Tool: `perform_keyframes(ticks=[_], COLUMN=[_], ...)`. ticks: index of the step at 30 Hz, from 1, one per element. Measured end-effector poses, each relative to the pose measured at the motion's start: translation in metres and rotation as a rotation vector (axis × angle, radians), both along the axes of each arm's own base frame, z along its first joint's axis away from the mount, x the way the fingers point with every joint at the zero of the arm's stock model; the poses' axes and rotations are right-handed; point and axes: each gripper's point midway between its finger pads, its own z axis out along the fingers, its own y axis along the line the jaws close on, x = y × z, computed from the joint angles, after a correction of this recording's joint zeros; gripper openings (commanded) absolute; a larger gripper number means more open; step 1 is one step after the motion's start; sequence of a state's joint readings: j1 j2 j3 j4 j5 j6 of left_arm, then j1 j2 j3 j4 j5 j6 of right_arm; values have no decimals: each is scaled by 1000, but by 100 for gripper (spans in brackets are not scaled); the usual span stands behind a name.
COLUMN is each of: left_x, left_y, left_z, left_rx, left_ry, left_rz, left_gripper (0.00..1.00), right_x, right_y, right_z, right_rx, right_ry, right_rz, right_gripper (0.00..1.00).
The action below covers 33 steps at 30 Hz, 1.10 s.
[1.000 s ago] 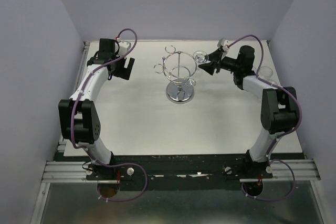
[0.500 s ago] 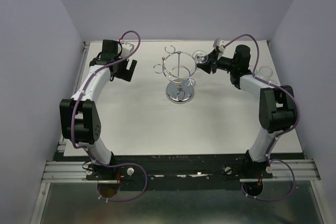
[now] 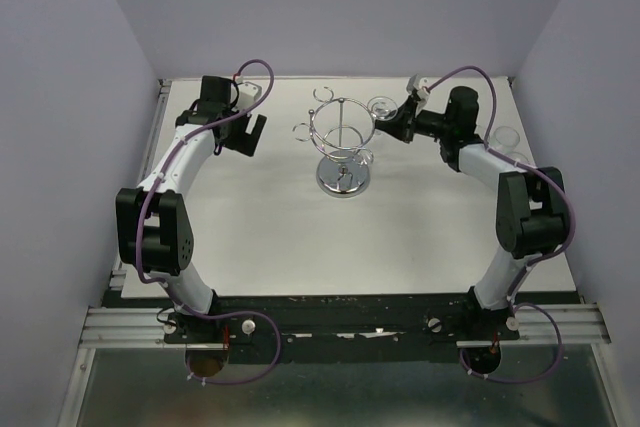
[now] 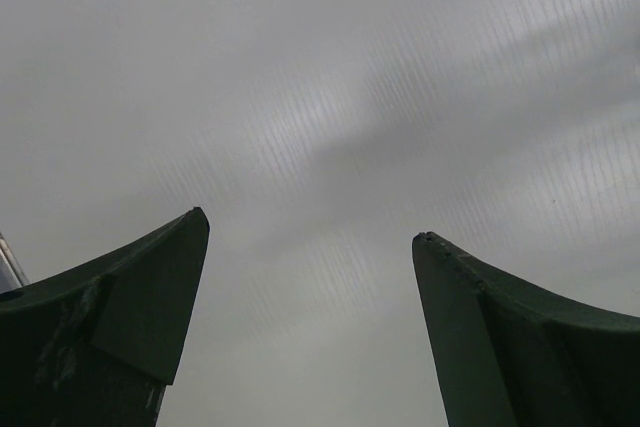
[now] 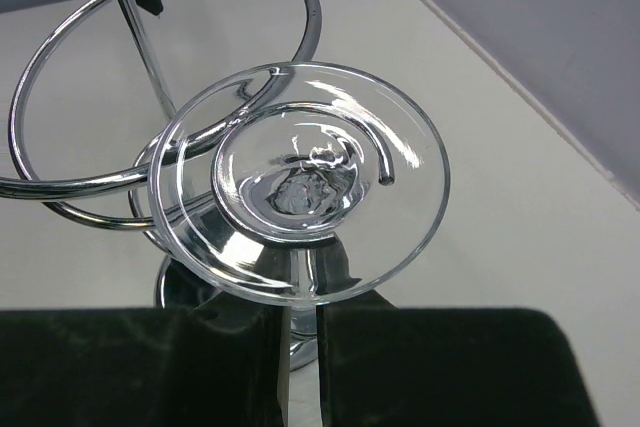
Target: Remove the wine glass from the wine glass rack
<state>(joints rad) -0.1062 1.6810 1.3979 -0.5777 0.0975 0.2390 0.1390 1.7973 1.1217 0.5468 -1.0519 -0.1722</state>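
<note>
While the left tool (image 3: 246, 133) hangs over the far left of the worktop (image 3: 290, 237) with its fingers wide apart and nothing between them, the right tool (image 5: 300, 317) has its fingers pressed close on the stem of the wine glass (image 5: 300, 182). That glass hangs upside down, foot uppermost, at the right side of the rack (image 3: 342, 147), which stands towards the back of the worktop between the two arms.

A white table (image 3: 270, 217) sits enclosed by plain lavender walls (image 3: 60, 97).
</note>
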Motion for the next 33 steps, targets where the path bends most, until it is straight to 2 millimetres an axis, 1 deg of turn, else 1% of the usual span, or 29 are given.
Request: perform_keyframes(ticks=[4, 7, 10, 12, 26, 33], left_x=[0, 1, 2, 2, 4, 4], left_y=[-1, -2, -3, -3, -3, -8], left_z=[0, 1, 1, 1, 1, 1], left_rx=[0, -1, -1, -2, -3, -3], left_ry=[-1, -4, -9, -11, -18, -22], left_rz=[-3, -5, -5, -5, -5, -16], left_gripper=[99, 99, 99, 99, 99, 99], right_x=[-4, -7, -6, -3, 18, 29], right_y=[0, -1, -3, -5, -17, -24], right_z=[4, 12, 22, 25, 21, 21], right_rx=[7, 15, 19, 19, -6, -10], right_ry=[15, 15, -1, -9, -20, -23], right_rz=[-3, -14, -39, -59, -202, -272], right_gripper=[1, 1, 1, 1, 1, 1])
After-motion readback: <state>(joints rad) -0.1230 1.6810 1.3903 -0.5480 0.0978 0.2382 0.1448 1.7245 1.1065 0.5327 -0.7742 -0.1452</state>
